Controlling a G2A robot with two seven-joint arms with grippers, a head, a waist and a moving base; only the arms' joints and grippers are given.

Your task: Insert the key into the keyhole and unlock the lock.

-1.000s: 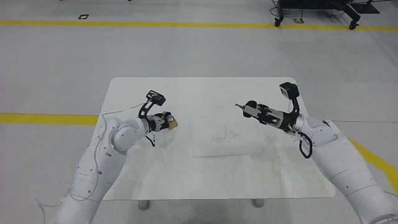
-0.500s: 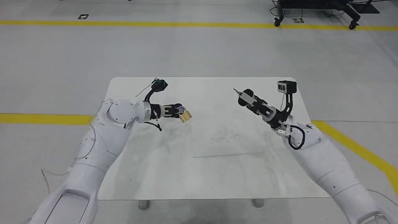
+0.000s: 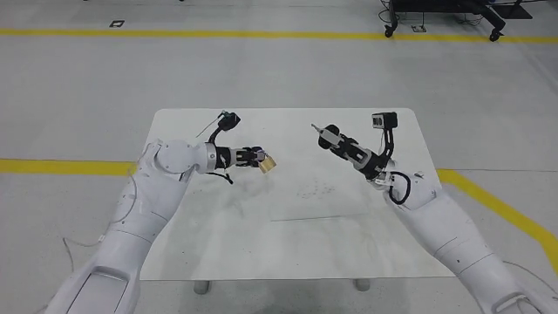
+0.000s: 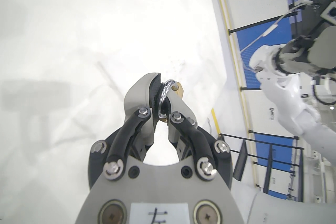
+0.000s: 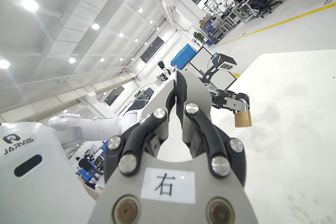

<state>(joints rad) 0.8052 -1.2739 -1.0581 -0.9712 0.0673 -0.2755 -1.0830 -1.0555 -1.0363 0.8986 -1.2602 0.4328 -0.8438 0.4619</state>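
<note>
Brass lock [image 5: 242, 118], judged dense, is clamped by its shackle [image 4: 164, 90] in left gripper [image 3: 254, 156]; slim key [image 3: 315, 127], 2 o'clock, is pinched in right gripper [image 5: 176, 79].

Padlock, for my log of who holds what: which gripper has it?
The left gripper: it is shut on the shackle of the padlock, brass body hanging. The right gripper pinches only the thin key.

Left gripper [image 4: 164, 93] and right gripper [image 5: 175, 83] face each other, fingers [image 5: 195, 88] apparently closed.
</note>
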